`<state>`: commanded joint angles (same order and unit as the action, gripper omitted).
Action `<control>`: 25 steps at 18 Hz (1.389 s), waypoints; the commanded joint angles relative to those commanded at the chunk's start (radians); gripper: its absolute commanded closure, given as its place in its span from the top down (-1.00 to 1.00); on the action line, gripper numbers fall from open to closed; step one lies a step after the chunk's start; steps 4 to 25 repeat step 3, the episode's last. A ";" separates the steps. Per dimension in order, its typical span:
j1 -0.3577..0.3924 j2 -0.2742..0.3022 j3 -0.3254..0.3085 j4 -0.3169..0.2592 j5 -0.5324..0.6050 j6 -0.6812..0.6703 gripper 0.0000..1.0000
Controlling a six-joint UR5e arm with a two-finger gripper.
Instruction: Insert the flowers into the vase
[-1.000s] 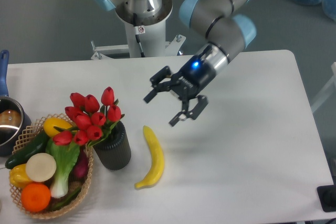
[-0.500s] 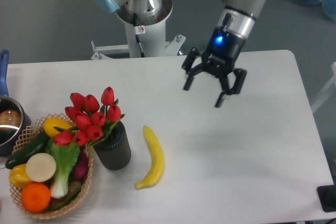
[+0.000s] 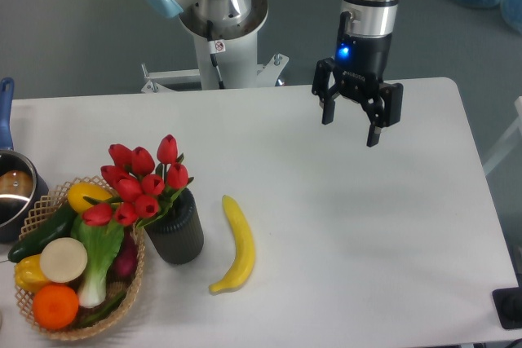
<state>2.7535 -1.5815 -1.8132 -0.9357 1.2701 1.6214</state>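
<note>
The flowers (image 3: 140, 181), a bunch of red tulip buds with green leaves, stand in the vase (image 3: 177, 233), a dark grey ribbed cylinder at the left of the table. They lean left over the basket's rim. My gripper (image 3: 351, 129) hangs open and empty over the back right of the table, far from the vase, its fingers pointing down.
A wicker basket (image 3: 137, 283) of vegetables and fruit sits left of the vase, touching it. A banana (image 3: 237, 244) lies just right of the vase. A pot (image 3: 15, 193) with a blue handle is at the left edge. The robot's base (image 3: 220, 30) stands behind the table.
The gripper has swung up and to the right, away from the vase and banana, and turned to point down at a slant. The flowers, vase and other things have not moved.
</note>
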 joint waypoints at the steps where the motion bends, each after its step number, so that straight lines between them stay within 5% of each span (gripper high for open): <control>1: 0.000 0.000 0.000 0.000 0.000 0.000 1.00; 25: 0.000 0.000 0.000 0.000 0.000 0.000 1.00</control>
